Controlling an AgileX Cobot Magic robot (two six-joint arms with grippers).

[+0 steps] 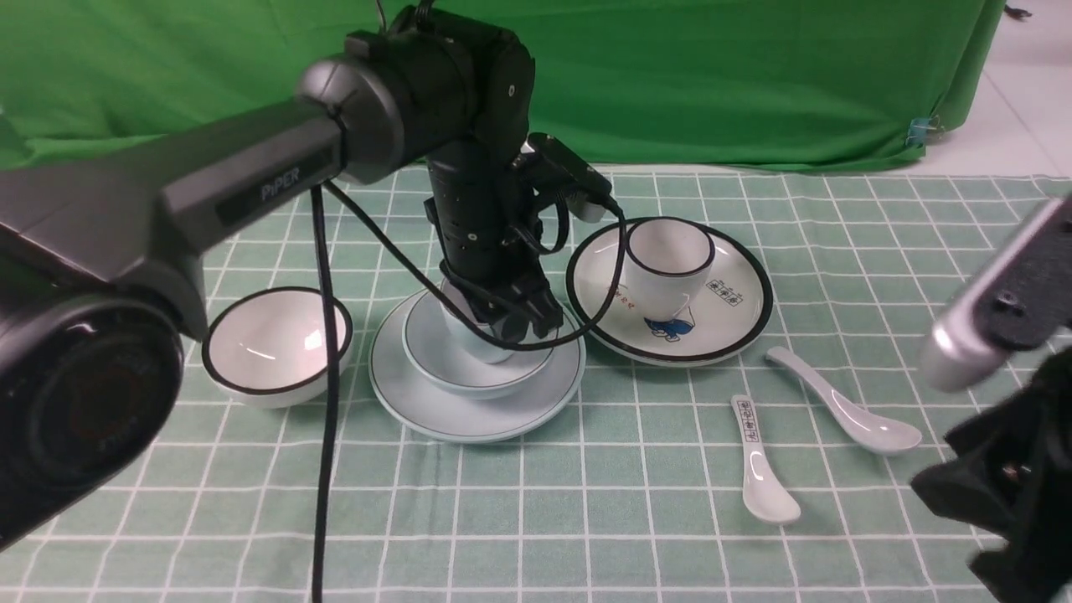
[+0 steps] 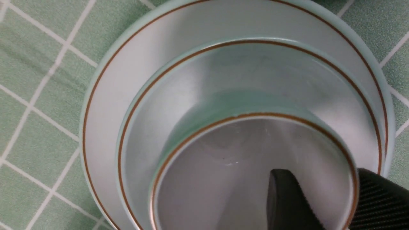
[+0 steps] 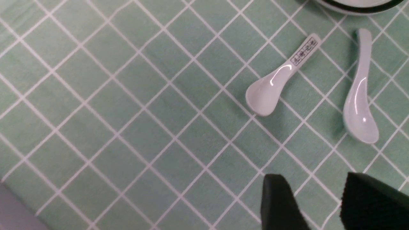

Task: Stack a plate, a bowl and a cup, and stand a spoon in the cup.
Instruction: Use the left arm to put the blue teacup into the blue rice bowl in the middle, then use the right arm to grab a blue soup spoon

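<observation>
The pale blue cup (image 1: 502,352) sits in the pale blue bowl (image 1: 444,368), which sits on the pale blue plate (image 1: 469,419). My left gripper (image 1: 519,322) reaches down over the cup. In the left wrist view one finger is inside the cup (image 2: 223,179) and the other outside its wall, with a gap showing; the gripper (image 2: 322,174) is open. The bowl (image 2: 223,73) and plate (image 2: 108,95) ring the cup. The plain white spoon (image 1: 846,410) lies on the cloth at the right. My right gripper (image 3: 314,180) is open and empty, hovering short of that spoon (image 3: 359,102).
A white spoon with a printed handle (image 1: 758,465) lies beside the plain one and also shows in the right wrist view (image 3: 278,80). A black-rimmed white bowl (image 1: 276,343) stands left of the stack. A black-rimmed printed plate (image 1: 729,322) holding a white cup (image 1: 670,260) stands to the right.
</observation>
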